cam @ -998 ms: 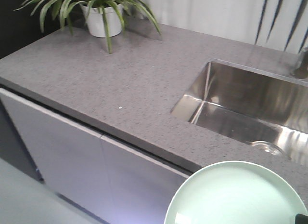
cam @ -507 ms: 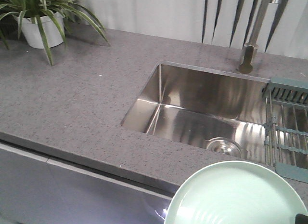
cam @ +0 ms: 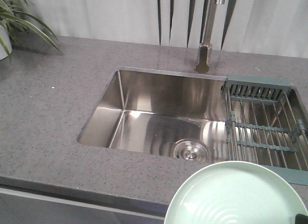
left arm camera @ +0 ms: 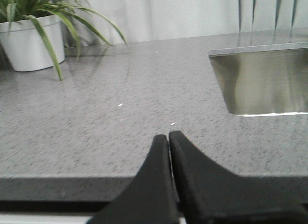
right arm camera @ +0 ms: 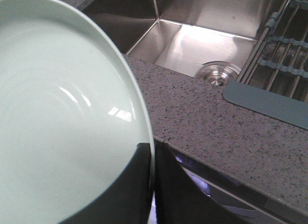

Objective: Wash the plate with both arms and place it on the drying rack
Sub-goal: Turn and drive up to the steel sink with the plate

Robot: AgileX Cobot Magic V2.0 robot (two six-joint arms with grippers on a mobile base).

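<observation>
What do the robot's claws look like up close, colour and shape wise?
Both are plain matte black. The left claw has two broad fingers that curve inward and taper to narrow rounded tips. The right claw shows the same dark, smooth, wedge-shaped build. No cables, markings or labels show on either, and the arms behind them are out of view.

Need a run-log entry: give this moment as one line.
right tool: shut on round pale mint-green plate | left tool: shut, empty | steel-wire drying rack: across right side of steel sink

Mint-green plate [cam: 231, 197]; speckled grey counter [cam: 48, 127]; steel sink [cam: 159, 96].
</observation>
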